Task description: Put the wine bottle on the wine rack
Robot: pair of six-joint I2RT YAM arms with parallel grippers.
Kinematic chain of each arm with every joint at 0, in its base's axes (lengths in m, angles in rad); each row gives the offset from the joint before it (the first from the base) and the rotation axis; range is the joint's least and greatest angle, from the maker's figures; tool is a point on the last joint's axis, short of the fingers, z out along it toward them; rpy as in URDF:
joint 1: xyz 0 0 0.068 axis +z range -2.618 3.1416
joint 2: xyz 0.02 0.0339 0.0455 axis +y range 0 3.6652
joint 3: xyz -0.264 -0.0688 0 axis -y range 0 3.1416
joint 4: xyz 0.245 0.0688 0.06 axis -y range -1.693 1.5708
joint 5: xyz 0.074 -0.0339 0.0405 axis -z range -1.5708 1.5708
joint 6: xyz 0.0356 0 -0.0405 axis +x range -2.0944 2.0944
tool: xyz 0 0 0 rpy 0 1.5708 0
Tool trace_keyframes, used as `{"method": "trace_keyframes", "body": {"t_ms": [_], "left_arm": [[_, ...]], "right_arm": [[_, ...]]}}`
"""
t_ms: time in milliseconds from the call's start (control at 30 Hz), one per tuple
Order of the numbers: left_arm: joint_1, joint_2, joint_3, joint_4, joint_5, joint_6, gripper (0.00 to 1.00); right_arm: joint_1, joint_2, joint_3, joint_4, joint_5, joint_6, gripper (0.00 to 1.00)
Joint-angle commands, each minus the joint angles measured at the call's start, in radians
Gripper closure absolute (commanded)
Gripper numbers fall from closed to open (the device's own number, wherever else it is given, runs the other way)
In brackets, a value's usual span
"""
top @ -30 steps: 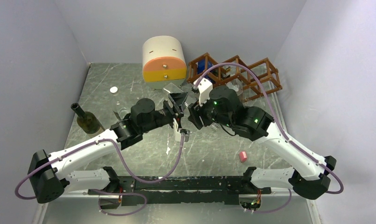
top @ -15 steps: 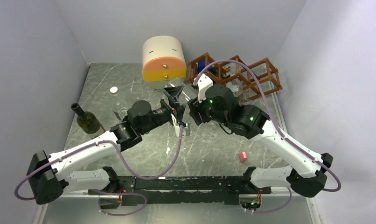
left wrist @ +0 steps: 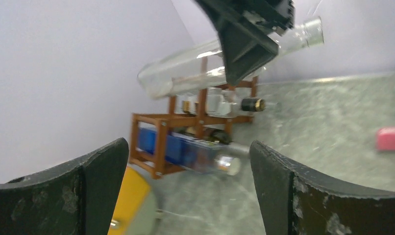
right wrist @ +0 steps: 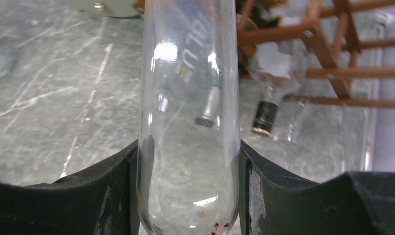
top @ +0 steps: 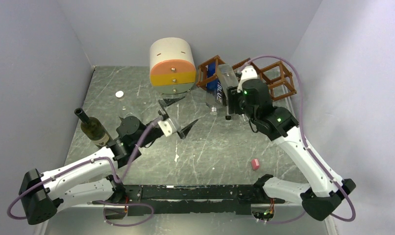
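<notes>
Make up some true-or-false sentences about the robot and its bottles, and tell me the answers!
1. The right tool holds a clear glass bottle. True.
2. The left tool is squeezing the green bottle. False: it is open and empty, and the green bottle stands apart from it.
3. The wine rack has nothing in it. False: bottles already lie in it, one of them a blue bottle.
4. The drawer cabinet is cream and orange. True.
</notes>
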Motion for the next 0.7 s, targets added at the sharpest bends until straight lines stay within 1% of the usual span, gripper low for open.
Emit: {"method": "trace_keyframes", "body": {"t_ms": [0,33,100,167,200,233,300,400,533,667], "left_arm": [[-0.005,-0.022,-0.005,0.0,-0.136,-0.596,0.03],[-0.005,-0.022,0.0,-0.044,-0.154,-0.68,0.03],[-0.005,-0.01,0.041,-0.189,-0.183,-0.829,0.03],[-0.005,0.022,0.101,-0.364,-0.181,-0.918,0.03],[-0.005,0.038,0.122,-0.424,-0.175,-0.936,0.03],[-0.005,0.051,0.128,-0.459,-0.174,-0.985,0.03],[-0.005,0.059,0.1,-0.466,-0.16,-1.034,0.03],[-0.005,0.056,0.034,-0.413,-0.141,-1.075,0.03],[-0.005,0.051,0.003,-0.417,-0.17,-1.092,0.03],[-0.005,0.046,0.033,-0.498,-0.218,-1.07,0.03]], "right_arm": [[-0.077,-0.111,-0.081,0.076,0.091,0.072,1.0],[-0.092,-0.13,-0.098,0.078,0.112,0.092,1.0],[-0.118,-0.16,-0.13,0.081,0.143,0.126,1.0],[-0.139,-0.18,-0.15,0.075,0.183,0.156,1.0],[-0.147,-0.184,-0.157,0.065,0.209,0.172,1.0],[-0.159,-0.187,-0.164,0.053,0.234,0.188,1.0],[-0.184,-0.19,-0.179,0.033,0.282,0.22,1.0],[-0.24,-0.193,-0.205,0.012,0.3,0.253,1.0],[-0.333,-0.207,-0.251,0.019,0.228,0.289,1.0],[-0.436,-0.194,-0.296,0.044,0.131,0.292,1.0]]}}
